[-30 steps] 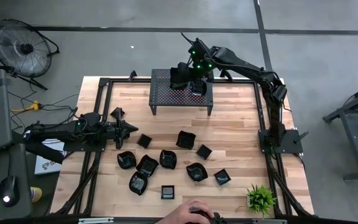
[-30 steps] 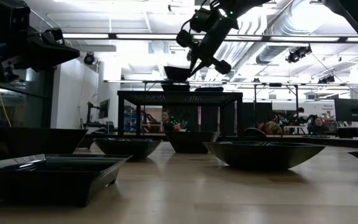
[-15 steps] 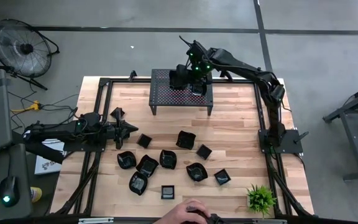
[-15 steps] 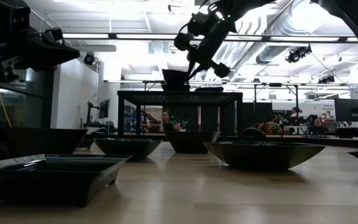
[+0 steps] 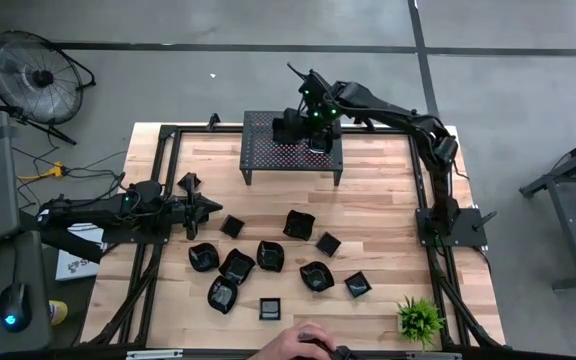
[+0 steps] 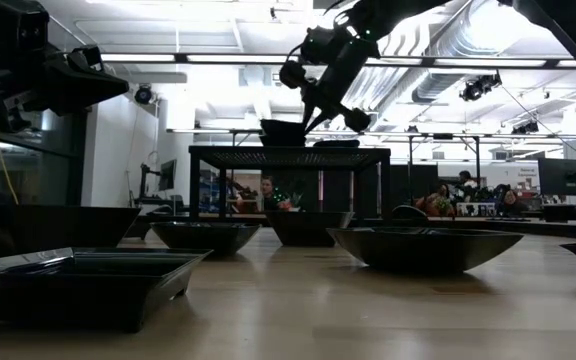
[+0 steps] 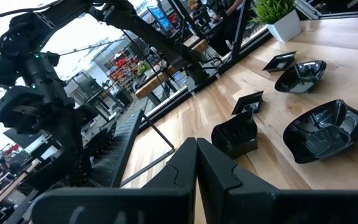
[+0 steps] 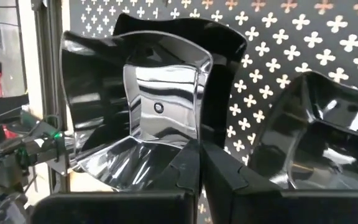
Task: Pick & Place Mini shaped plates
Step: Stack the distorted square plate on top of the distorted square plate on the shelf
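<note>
Ten or so mini shaped plates (image 5: 268, 254): scattered on the table (image 5: 378, 200).
Right gripper (image 5: 290, 127): over perforated stand (image 5: 268, 152), clamped on a held plate's (image 8: 148, 118) rim.
Left gripper (image 5: 208, 208): at table's left edge, fingers together.

You are looking at 2 dark, matte black arms built from slim jointed segments. The right arm (image 5: 398, 115) carries small green indicator lights near its wrist, and the left arm (image 5: 118, 208) shows a green light on its forearm. Each ends in a gripper with 2 angular black fingers (image 8: 185, 165), flat-faced with bevelled edges. The left gripper (image 7: 196, 163) has the same moulded black fingers.
</note>
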